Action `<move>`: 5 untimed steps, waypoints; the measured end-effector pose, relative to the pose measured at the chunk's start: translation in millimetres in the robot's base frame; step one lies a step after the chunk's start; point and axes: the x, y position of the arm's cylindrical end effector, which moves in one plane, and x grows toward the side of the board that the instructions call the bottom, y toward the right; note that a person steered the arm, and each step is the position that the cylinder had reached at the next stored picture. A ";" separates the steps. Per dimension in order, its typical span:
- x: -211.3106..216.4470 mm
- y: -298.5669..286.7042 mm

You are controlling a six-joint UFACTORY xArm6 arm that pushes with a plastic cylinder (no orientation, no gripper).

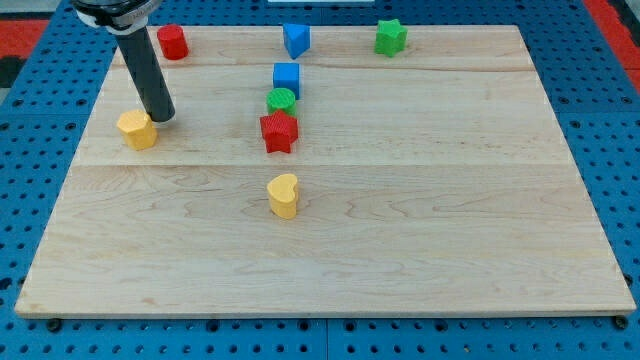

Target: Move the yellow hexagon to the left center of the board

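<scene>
The yellow hexagon (137, 130) lies near the board's left edge, a little above the middle height. My tip (163, 117) stands right beside it, at its upper right, touching or nearly touching it. The dark rod rises from there to the view's top left.
A yellow heart-shaped block (284, 195) lies in the middle. A red star (279, 132), a green cylinder (282, 100) and a blue cube (287, 78) form a column above it. A blue block (296, 40), a green star (391, 37) and a red block (173, 42) lie along the top.
</scene>
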 end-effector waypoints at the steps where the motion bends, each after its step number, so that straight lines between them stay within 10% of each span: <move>1: -0.3 0.7; 5: -14.2 120.8</move>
